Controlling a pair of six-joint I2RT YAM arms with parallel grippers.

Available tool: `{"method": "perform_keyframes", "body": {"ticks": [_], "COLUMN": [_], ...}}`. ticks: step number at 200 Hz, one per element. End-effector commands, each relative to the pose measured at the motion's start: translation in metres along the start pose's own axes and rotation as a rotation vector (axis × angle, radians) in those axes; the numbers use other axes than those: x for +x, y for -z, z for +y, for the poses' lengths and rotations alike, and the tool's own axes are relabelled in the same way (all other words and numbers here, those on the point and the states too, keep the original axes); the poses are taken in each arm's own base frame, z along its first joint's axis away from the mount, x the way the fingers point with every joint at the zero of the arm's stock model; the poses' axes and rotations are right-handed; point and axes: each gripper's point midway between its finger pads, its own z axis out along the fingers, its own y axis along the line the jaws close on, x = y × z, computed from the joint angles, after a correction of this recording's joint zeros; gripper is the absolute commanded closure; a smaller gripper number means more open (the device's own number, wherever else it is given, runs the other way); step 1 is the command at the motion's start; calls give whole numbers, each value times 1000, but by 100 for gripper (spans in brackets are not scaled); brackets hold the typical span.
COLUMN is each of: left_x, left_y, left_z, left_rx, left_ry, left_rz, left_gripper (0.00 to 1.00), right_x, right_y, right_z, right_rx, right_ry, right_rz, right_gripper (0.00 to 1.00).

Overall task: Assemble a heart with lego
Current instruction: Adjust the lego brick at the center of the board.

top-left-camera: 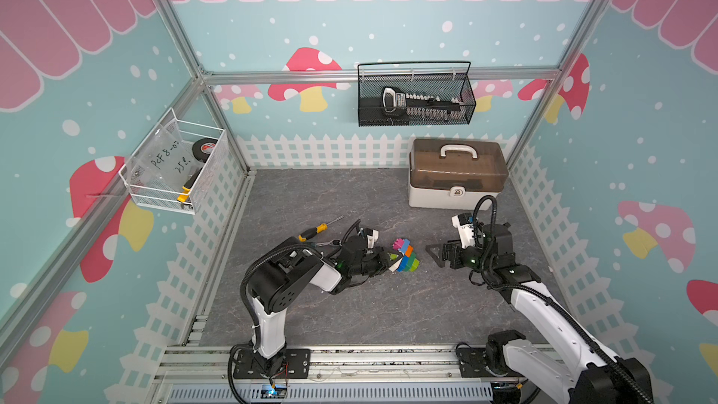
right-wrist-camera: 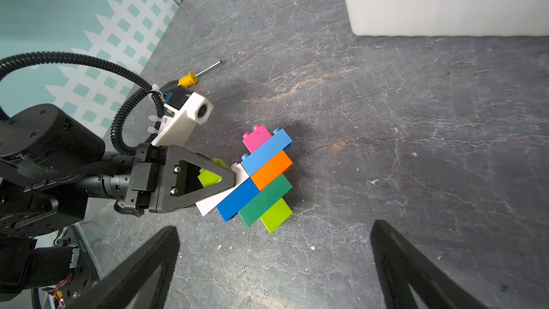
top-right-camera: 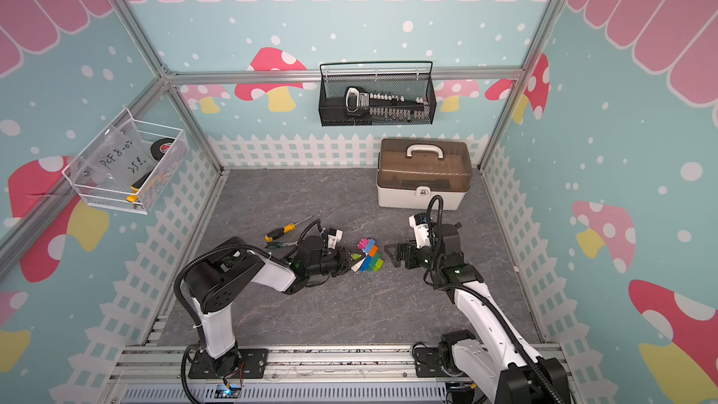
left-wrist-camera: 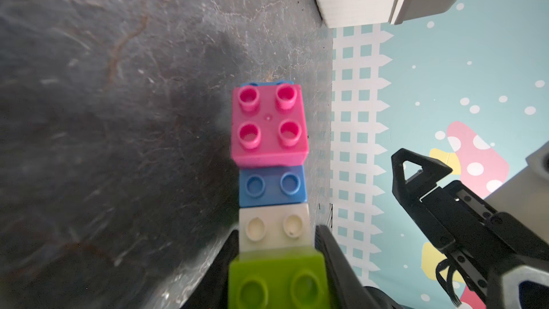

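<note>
Grey tabletop (top-left-camera: 369,305): heart (top-left-camera: 406,255) between left jaws.

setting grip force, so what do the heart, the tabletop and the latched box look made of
The heart: hard moulded plastic, likely; smooth, slightly glossy faces, crisp edges, hollow studs.
The tabletop: dark grey stone-look sheet with pale and rusty veins, matt; real stone or print, unclear.
The box: plastic, seemingly; opaque white base, smoky see-through brown lid.

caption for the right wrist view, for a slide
Left gripper at the lime-and-white end of the assembled lego heart lying on the grey table
</note>
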Motion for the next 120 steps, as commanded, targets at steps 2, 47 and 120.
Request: {"method": "perform_keyframes", "body": {"ticks": [2,47,120], "left_x": [-2,-5,-8], "left_y": [-2,2,22], "left_z": [-12,-2,37], "left_rx": [38,15,-147], "left_ry": [-4,36,123], "left_rz": [4,-24,-53], "left_gripper": [58,43,1], "right_x": [7,9,14], "right_y": [-2,-4,-10], "right_z": [-2,-3,-4], "right_rx": [-9,-9,-23], "right_ry": [8,4,-15], "right_rz": [21,31,61], "right_gripper": [1,1,1]}}
